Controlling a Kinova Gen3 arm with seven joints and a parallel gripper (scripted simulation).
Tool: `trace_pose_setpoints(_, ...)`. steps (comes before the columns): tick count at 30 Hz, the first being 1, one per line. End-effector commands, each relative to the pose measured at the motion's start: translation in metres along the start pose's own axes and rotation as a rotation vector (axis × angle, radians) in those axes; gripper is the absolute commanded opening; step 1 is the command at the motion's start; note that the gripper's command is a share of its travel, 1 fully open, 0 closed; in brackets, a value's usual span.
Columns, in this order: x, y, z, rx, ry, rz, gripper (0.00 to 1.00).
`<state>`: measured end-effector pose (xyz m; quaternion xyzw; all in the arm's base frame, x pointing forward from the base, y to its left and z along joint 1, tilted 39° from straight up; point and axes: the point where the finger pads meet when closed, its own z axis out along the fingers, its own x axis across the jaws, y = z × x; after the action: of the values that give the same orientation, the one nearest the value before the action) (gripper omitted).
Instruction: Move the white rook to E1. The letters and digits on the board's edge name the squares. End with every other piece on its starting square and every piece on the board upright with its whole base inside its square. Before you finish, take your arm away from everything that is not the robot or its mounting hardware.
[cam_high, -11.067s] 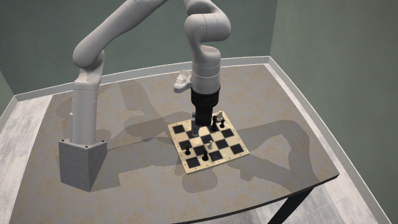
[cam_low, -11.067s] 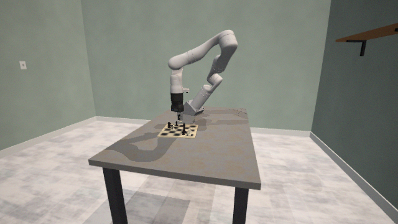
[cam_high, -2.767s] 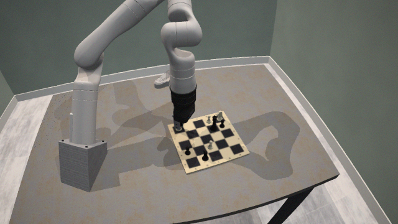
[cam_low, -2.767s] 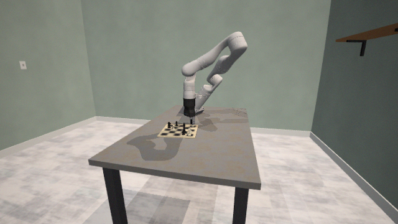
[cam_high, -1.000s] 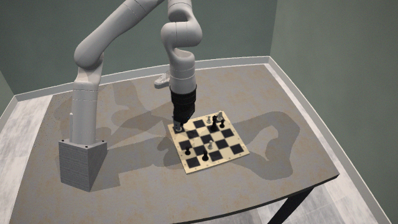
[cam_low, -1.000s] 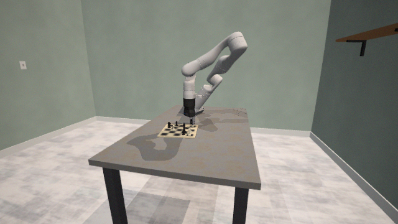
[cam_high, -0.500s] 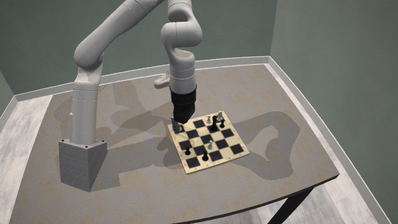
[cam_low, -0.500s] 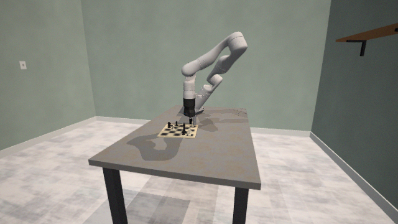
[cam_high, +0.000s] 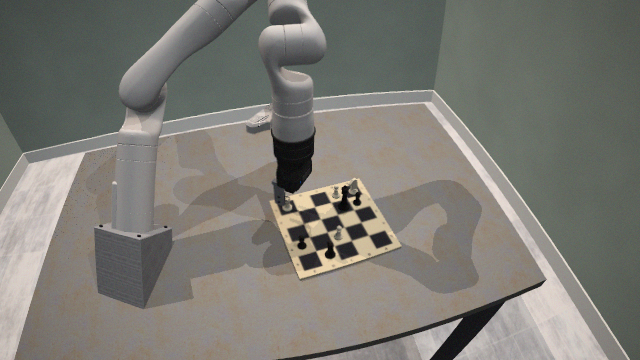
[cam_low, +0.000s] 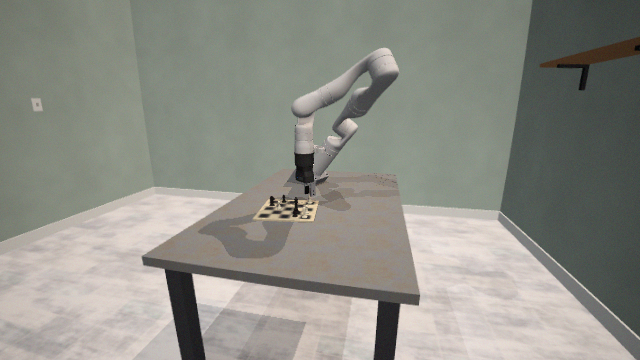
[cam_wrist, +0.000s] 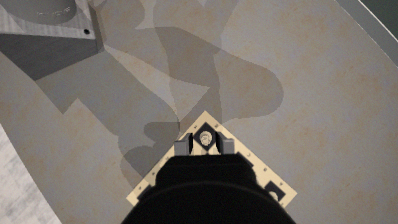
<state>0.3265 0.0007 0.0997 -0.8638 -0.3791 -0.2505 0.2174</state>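
Observation:
The white rook (cam_high: 287, 204) stands upright on the dark corner square of the chessboard (cam_high: 334, 228) nearest the arm's base. In the wrist view the rook (cam_wrist: 204, 137) sits inside that corner square, between my two fingers with a gap on each side. My gripper (cam_wrist: 204, 139) (cam_high: 282, 194) is open around the rook and hangs straight down over it. In the exterior view the gripper (cam_low: 309, 190) is over the board's far right corner.
Other pieces stand on the board: a tall black piece (cam_high: 344, 198), a black pawn (cam_high: 357, 199), two white pieces (cam_high: 353, 187) at the far corner, a white pawn (cam_high: 338, 233), and two black pieces (cam_high: 329, 250) near the front. The arm's base block (cam_high: 131, 260) stands to the left.

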Motion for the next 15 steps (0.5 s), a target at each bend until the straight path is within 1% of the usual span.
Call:
trace_pose_setpoints(1, 0.004, 0.003, -0.022, -0.012, 0.013, -0.002, 0.73)
trace_pose_setpoints(4, 0.004, 0.003, -0.038, -0.012, 0.013, -0.002, 0.73)
trace_pose_setpoints(6, 0.004, 0.003, -0.038, -0.012, 0.013, -0.002, 0.73)
trace_pose_setpoints(7, 0.001, 0.005, -0.043, -0.020, 0.003, -0.002, 0.73)
trace_pose_setpoints(9, 0.004, 0.002, -0.053, -0.012, 0.013, -0.002, 0.73)
trace_pose_setpoints(11, 0.002, 0.003, -0.061, -0.015, 0.009, -0.002, 0.73)
trace_pose_setpoints(15, 0.000, 0.005, -0.069, -0.020, 0.003, -0.002, 0.73)
